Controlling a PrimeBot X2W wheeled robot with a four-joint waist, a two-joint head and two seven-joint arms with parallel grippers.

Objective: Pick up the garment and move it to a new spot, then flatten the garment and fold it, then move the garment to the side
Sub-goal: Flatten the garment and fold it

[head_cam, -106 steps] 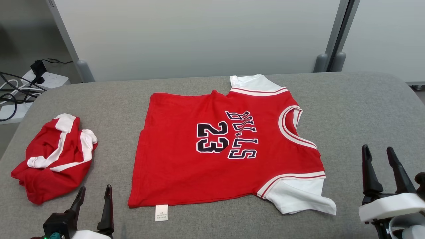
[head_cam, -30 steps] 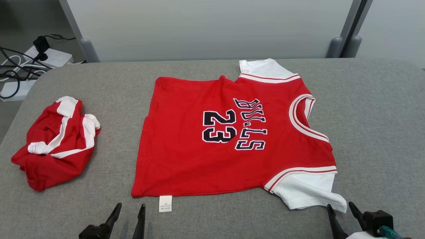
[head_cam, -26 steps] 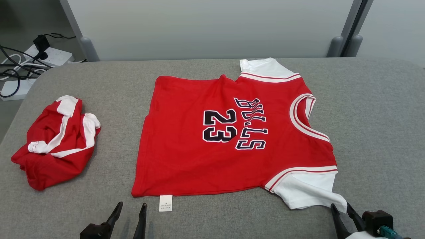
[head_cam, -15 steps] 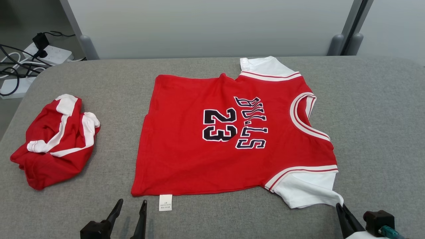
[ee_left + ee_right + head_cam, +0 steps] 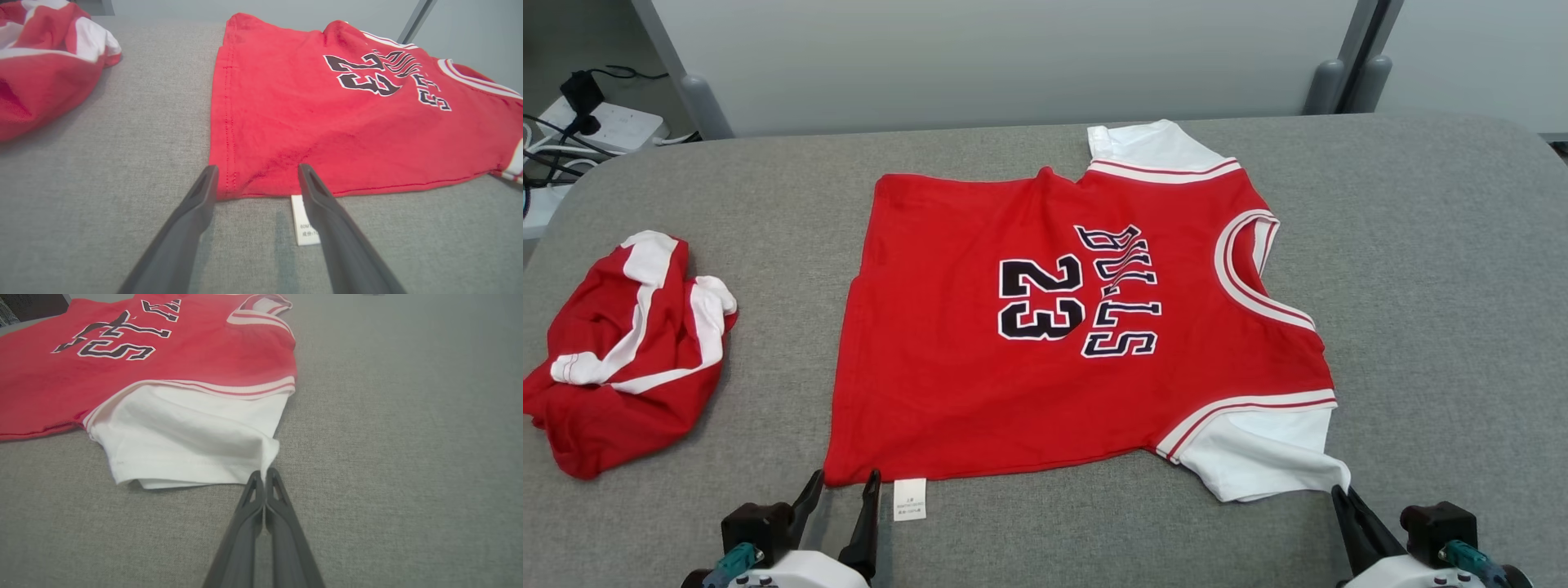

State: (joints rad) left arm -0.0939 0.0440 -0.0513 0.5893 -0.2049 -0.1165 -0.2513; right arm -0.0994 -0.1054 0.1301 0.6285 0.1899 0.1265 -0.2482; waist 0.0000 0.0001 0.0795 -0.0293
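The garment (image 5: pixel 1054 367) is a red jersey with "BULLS 23" and white sleeves, lying flat and sideways on the grey table (image 5: pixel 1421 286). My right gripper (image 5: pixel 1339 493) is at the near right, shut on the corner of the near white sleeve (image 5: pixel 184 437), whose cloth is pinched at the tips of the right gripper (image 5: pixel 265 474). My left gripper (image 5: pixel 844 482) stands open at the near left corner of the hem. In the left wrist view the left gripper (image 5: pixel 257 169) has one finger on each side of that corner of the garment (image 5: pixel 327 122), next to a white label (image 5: pixel 304 222).
A second red and white garment (image 5: pixel 621 351) lies crumpled at the table's left end, apart from the jersey. A power strip with cables (image 5: pixel 596 122) sits on the floor beyond the far left corner. A pale wall panel (image 5: pixel 1013 57) stands behind the table.
My right gripper has shut on the sleeve's corner. The left gripper's fingers have reached the hem corner. The head camera has shifted, so the whole picture sits a little further left.
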